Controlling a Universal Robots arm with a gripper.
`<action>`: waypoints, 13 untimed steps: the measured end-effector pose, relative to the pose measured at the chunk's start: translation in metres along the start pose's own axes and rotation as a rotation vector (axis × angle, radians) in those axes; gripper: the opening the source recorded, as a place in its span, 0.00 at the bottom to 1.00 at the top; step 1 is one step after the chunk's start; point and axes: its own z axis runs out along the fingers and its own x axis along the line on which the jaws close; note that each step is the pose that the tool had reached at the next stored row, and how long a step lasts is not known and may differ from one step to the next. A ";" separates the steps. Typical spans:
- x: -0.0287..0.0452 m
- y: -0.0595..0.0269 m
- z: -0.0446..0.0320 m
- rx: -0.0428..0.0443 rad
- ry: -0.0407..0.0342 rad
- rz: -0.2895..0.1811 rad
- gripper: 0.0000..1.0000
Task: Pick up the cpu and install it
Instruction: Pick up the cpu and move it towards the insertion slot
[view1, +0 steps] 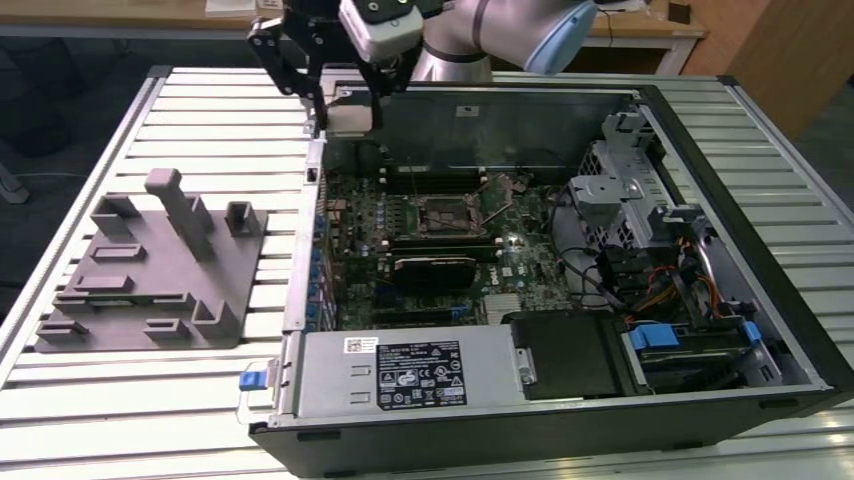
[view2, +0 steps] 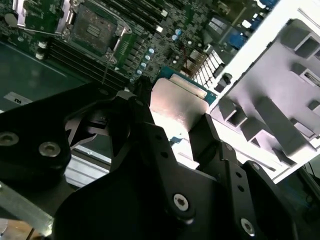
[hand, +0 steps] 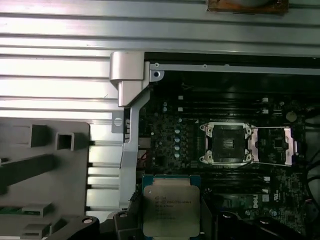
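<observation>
Slatted metal table (view1: 200, 110) occupied by grey plastic tray (view1: 147, 290) at exterior view's left; open computer case (view1: 561, 440) laid beside.

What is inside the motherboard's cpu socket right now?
The socket is empty: bare contacts show, its hinged frame open beside it. The cpu is held in the end effector, which hides part of its edges.

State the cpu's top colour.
The cpu top is pale silvery-white with a green rim; clearest in the first wrist view.
</observation>
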 end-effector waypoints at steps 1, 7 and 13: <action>-0.0038 0.0001 0.0019 0.0000 0.0004 0.000 0.55; -0.0284 0.0000 0.0123 0.0001 0.0036 0.000 0.55; -0.0491 -0.0004 0.0226 0.0000 0.0055 0.000 0.55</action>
